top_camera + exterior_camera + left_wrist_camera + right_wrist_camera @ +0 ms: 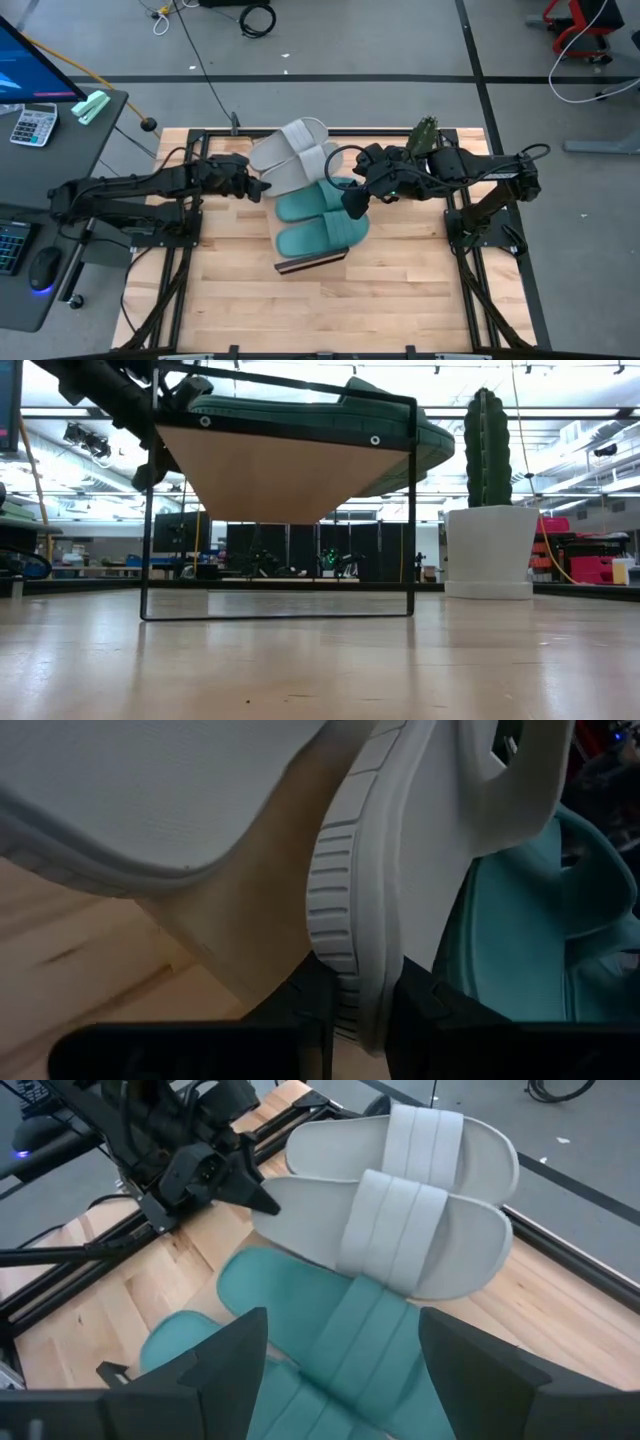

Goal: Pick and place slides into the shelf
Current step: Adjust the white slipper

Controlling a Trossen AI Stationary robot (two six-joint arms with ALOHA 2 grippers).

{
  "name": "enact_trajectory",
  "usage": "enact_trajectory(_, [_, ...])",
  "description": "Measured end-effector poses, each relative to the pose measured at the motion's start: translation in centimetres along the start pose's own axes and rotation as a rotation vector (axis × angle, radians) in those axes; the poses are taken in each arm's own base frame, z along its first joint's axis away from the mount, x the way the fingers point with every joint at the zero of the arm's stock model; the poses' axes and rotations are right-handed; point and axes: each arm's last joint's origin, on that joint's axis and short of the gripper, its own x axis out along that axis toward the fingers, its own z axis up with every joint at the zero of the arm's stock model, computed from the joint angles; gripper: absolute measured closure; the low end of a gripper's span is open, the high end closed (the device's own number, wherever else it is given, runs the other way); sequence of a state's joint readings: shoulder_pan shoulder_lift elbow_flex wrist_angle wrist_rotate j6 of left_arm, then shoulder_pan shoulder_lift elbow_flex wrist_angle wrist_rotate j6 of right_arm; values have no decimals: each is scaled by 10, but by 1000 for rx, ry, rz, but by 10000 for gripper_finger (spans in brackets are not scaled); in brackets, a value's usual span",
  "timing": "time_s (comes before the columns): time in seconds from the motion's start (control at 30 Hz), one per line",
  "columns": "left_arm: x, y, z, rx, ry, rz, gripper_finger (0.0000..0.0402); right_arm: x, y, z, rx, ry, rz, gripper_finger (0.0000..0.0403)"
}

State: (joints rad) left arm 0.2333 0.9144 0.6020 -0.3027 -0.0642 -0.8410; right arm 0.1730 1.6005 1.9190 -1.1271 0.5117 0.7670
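Two pale grey slides (pixel 292 157) and two teal slides (pixel 318 220) lie side by side on the sloping light wood shelf (pixel 310 263). In the low view the shelf's board (pixel 270 470) rests tilted on a thin dark frame with a teal slide (pixel 400 435) on top. My left gripper (pixel 262 187) is shut on the grey slide (pixel 400 1230) next to the teal pair. My right gripper (pixel 350 200) hovers open over the teal slides (pixel 340 1320), its fingers (pixel 235 1365) spread wide and touching nothing. My left gripper (pixel 358 1020) pinches the ribbed sole rim (pixel 350 990) of the grey slide between its two fingers, at the slide's end toward the table's left (pixel 268 1202). The fingers come in slanting down from the table's left. The rest of the slide lies on the shelf beside the others.
A cactus in a white pot (pixel 487 510) stands at the table's far right corner (pixel 425 135). Bare slatted tabletop (pixel 300 310) lies on the near side of the shelf. A desk with a calculator (pixel 33 125) stands off the table's left.
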Motion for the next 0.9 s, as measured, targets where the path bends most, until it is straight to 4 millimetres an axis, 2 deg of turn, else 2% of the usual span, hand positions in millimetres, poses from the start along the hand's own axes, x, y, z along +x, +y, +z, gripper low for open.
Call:
enact_trajectory(0.3, [1, 3, -5, -15, 81, 13, 347, 0, 0, 0, -1, 0, 0, 135])
enact_trajectory(0.5, [1, 3, -6, -94, 105, 1, 348, 0, 0, 0, -8, 0, 0, 135])
enact_trajectory(0.9, [-16, 6, 5, -173, -17, -55, 348, 0, 0, 0, -8, 1, 0, 135])
